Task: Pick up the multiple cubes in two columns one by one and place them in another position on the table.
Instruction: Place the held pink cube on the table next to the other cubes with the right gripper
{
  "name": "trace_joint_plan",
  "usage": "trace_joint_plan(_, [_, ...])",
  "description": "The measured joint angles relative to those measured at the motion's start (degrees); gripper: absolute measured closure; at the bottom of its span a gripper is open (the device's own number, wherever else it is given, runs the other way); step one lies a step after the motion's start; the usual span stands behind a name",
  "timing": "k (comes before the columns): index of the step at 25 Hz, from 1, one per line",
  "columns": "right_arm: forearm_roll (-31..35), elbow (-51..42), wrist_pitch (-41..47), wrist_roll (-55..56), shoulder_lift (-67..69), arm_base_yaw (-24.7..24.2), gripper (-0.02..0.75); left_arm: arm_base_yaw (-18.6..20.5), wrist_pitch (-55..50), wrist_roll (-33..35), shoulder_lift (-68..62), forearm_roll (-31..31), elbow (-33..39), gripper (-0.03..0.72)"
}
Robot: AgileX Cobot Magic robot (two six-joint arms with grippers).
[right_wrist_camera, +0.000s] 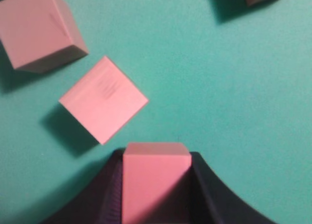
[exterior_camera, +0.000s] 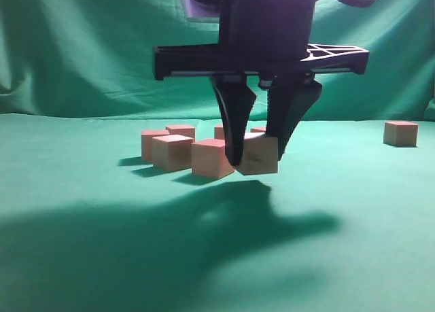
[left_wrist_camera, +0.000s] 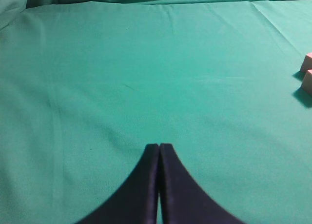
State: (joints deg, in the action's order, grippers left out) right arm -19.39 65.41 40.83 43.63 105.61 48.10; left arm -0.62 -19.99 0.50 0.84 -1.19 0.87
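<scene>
While one cube is clamped between the two dark fingers of the right gripper, it is seen at centre frame in the exterior view, close to the table; whether it is touching the cloth cannot be told. The other cubes are grouped just left of and behind it, and a single cube is set well apart at the right edge. The right arm is held straight down from the top of the frame, fingers pointing at the table. From the right wrist view the held cube's pink top is shown, with a turned cube nearby. Only in the left wrist view is the left gripper seen, fingers pressed together over bare cloth.
</scene>
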Motion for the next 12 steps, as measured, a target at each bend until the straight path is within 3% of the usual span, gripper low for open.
trace_joint_plan(12, [-0.7, 0.0, -0.4, 0.0, 1.5, 0.0, 0.486, 0.0, 0.0, 0.0, 0.0, 0.0, 0.0, 0.688])
